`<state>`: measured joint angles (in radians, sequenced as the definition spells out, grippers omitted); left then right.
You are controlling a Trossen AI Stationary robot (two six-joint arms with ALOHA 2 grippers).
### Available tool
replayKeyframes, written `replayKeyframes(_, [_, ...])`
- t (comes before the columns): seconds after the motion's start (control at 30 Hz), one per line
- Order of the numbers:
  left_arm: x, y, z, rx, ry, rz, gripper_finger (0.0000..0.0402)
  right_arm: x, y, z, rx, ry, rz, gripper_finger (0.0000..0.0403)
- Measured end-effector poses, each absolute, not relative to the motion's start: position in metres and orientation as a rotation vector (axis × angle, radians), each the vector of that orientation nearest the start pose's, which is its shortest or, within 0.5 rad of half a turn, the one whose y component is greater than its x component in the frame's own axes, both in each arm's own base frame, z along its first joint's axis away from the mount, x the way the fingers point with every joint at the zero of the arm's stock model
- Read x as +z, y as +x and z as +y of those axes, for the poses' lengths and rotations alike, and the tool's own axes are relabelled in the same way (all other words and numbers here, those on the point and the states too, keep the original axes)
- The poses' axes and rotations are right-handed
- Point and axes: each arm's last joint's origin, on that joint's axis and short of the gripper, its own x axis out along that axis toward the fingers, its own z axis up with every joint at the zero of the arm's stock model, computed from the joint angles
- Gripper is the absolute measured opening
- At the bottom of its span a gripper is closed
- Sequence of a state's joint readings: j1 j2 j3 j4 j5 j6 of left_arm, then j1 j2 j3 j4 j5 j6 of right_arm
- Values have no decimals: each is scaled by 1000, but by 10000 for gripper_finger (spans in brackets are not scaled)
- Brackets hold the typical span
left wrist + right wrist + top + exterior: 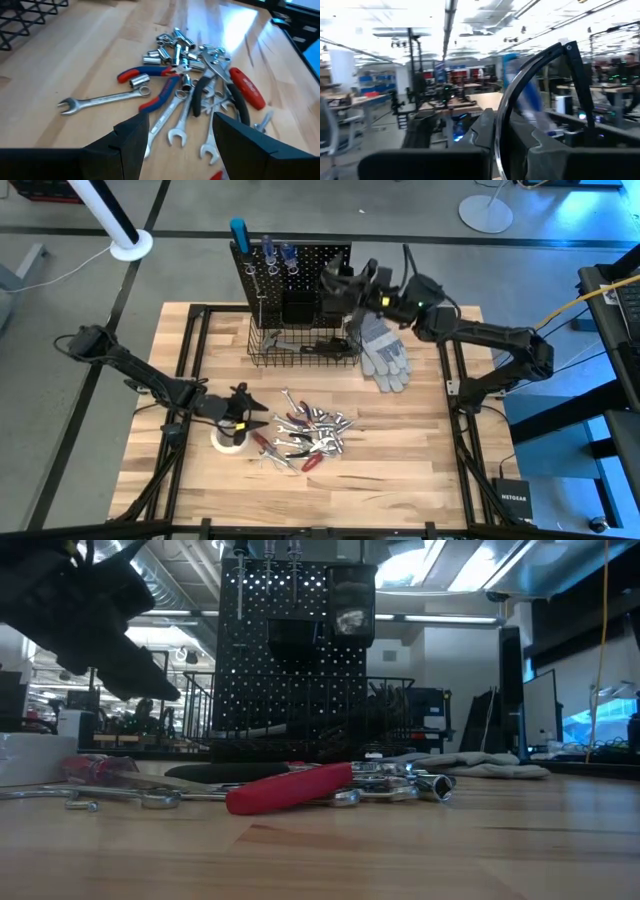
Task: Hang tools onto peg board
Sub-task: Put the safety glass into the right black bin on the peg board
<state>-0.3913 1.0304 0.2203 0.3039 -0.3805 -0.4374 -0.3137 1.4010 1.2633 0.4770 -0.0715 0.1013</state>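
The only writing we can read is "NETGEAR" on a small black box just off the near right corner of the pale wooden slatted table; we make out no brand marks on the tools. We take the upright black perforated metal peg board as our landmark: it stands at the far edge of the table with blue-handled screwdrivers hanging near its top and a black wire basket at its foot. Just beside the basket lies a pair of grey work gloves. The right gripper is high in the air, clear of the peg board's face, above the basket, its jaws closed on a thin curved object that we see pinched between its dark fingers; we cannot tell exactly what it is. Well in front of the peg board, in the middle of the table, sits the heap of loose tools: silver wrenches, shiny sockets, red-and-blue-handled pliers and a red-handled tool tangled together. The left gripper hovers just beside that heap, on its side away from the right arm, with its jaws spread wide and holding nothing, above a white tape roll. From table level, the red handle lies across the front of the heap and partly hides the peg board's base.
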Motion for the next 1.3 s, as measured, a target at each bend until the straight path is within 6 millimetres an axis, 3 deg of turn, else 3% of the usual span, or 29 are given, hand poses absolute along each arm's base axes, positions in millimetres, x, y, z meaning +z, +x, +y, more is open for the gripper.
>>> replayKeyframes(0.3, [148,172,-52,129,-248,456,210,406,307,-131,-238,100,-309,27])
replayKeyframes(0.4, [148,172,-51,132,-246,457,210,402,312,-132,-224,118,-314,27])
replayKeyframes(0.63, [148,172,-51,128,-229,460,210,389,311,-141,-401,160,-263,27])
replayKeyframes(0.83, [148,172,-51,119,-196,458,210,380,310,-146,-447,197,-183,33])
replayKeyframes(1.3, [148,173,-49,128,-194,456,210,375,310,-147,-484,84,-97,90])
